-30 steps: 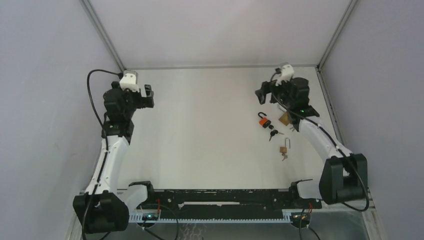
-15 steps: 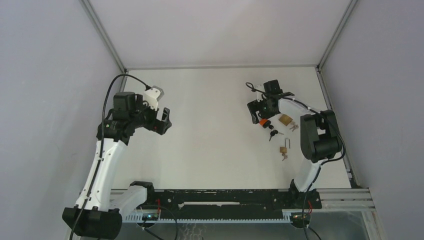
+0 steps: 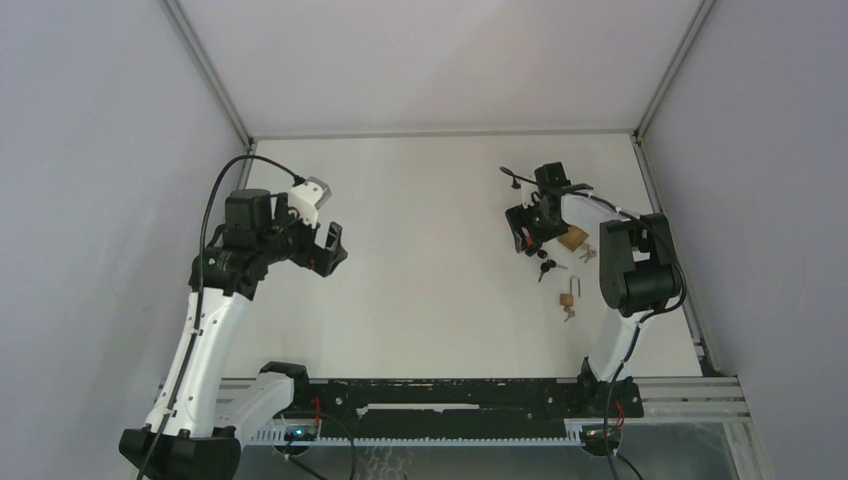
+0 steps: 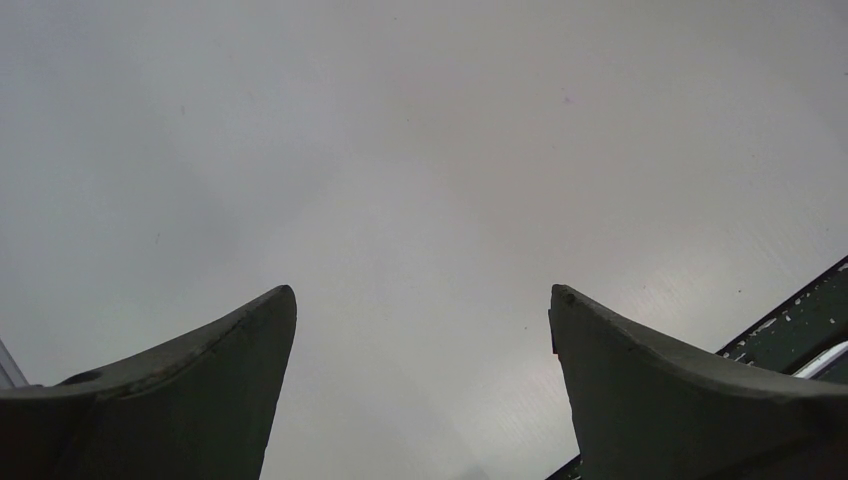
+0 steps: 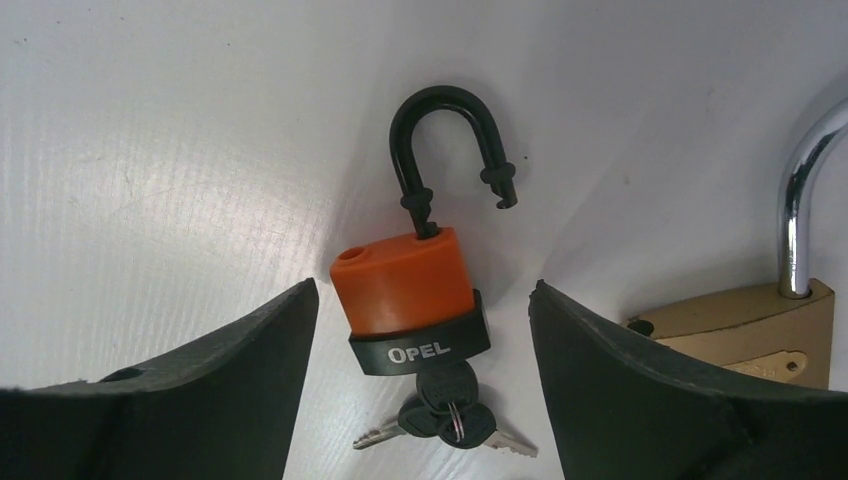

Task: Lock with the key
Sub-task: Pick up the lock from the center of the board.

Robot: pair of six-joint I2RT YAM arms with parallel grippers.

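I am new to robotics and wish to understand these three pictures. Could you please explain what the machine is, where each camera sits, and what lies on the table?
Two robot arms stand at the near edge of a table, each ending in a two-finger tool. The wide picture comes from a camera above and behind them; the other two come from cameras on the wrists. The left tool is open and holds nothing. The right tool, open, straddles an orange padlock without gripping it; its shackle is open and keys sit at its base. A brass padlock lies beside it.
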